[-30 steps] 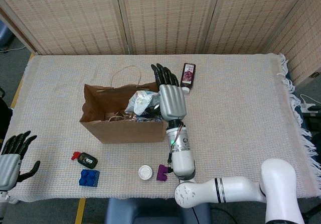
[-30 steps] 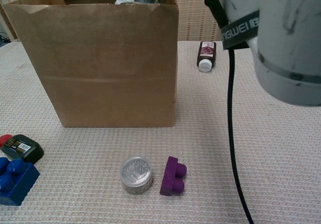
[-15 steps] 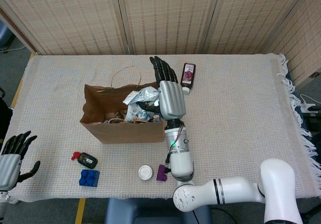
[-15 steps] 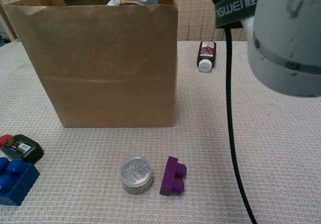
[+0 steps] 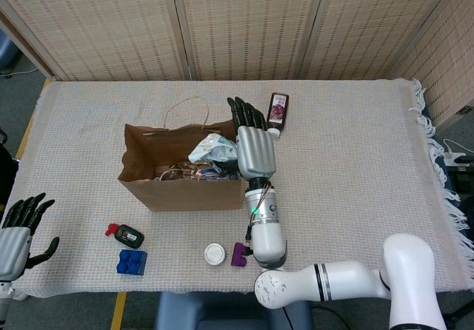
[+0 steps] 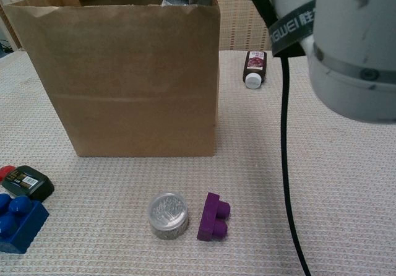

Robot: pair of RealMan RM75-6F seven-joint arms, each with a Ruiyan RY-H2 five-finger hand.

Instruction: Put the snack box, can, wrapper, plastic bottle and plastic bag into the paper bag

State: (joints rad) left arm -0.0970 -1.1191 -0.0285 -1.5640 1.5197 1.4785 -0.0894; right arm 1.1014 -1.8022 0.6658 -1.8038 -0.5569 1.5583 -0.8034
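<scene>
While the crumpled silvery plastic bag (image 5: 211,149) sits at the mouth of the upright brown paper bag (image 5: 148,186), at its right end and partly poking above the rim, the right hand (image 5: 254,146) hangs just beside that same right edge, fingers stretched out toward the far side of the table; whether any fingertip is touching the plastic I cannot tell from either view, so its grasp is uncertain. The left hand (image 5: 15,234) rests well to the near-left of the paper bag, fingers spread and holding nothing.

Judging by this, the step in hand is stuffing the plastic bag in; other wrappers and packaging already show inside the paper bag. The small dark plastic bottle with a white cap (image 5: 278,112) lies on the cloth beyond the paper bag's right corner, just past the right hand's fingertips, and looks like the remaining item.

The next move likely calls for pressing the plastic fully below the rim, then reaching for the bottle. In front of the paper bag lie a round silver tin (image 6: 167,215) and a purple toy brick (image 6: 213,217), with a blue toy brick (image 5: 131,261) and a small black bottle with a red cap to its near-left
</scene>
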